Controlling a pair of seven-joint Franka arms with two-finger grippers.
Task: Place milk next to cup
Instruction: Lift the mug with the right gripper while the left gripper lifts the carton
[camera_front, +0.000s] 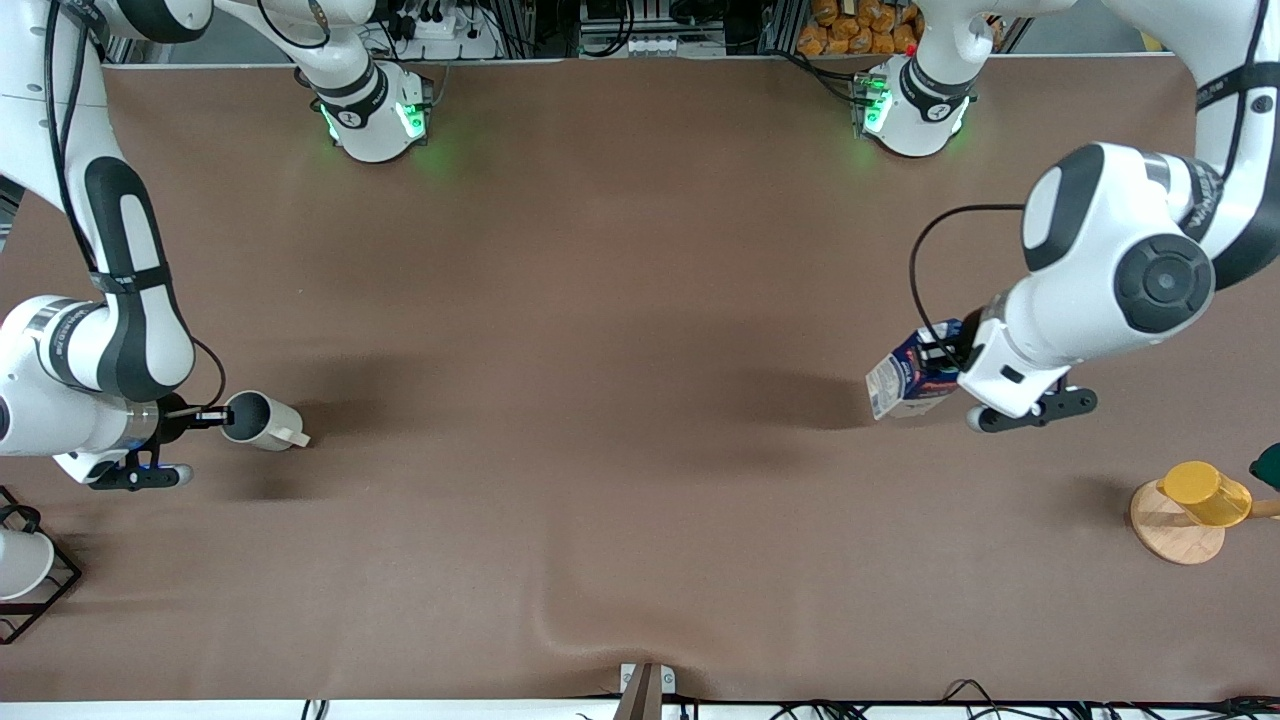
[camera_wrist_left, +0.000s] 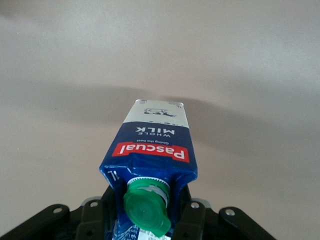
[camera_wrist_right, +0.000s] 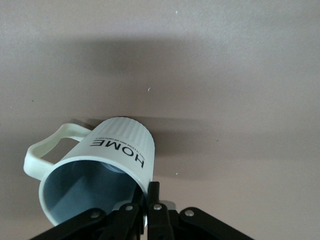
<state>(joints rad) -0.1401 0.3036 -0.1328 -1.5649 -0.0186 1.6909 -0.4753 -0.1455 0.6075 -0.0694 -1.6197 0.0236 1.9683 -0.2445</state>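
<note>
The milk (camera_front: 910, 375) is a dark blue and white carton, tilted, toward the left arm's end of the table. My left gripper (camera_front: 958, 352) is shut on its top. In the left wrist view the milk (camera_wrist_left: 152, 145) shows a red label and a green cap (camera_wrist_left: 146, 210) between my left gripper's (camera_wrist_left: 147, 222) fingers (camera_wrist_left: 192, 220). The cup (camera_front: 262, 420), off-white with a grey inside and a side handle, is tilted near the right arm's end. My right gripper (camera_front: 212, 416) is shut on its rim. In the right wrist view my right gripper (camera_wrist_right: 147, 200) pinches the wall of the cup (camera_wrist_right: 117, 147).
A yellow plastic cup (camera_front: 1205, 493) lies on a round wooden disc (camera_front: 1172, 530) at the left arm's end, with a dark green object (camera_front: 1268, 465) beside it. A white cup in a black wire frame (camera_front: 20, 565) stands at the right arm's end. The brown cloth has a wrinkle (camera_front: 560, 620) near the front edge.
</note>
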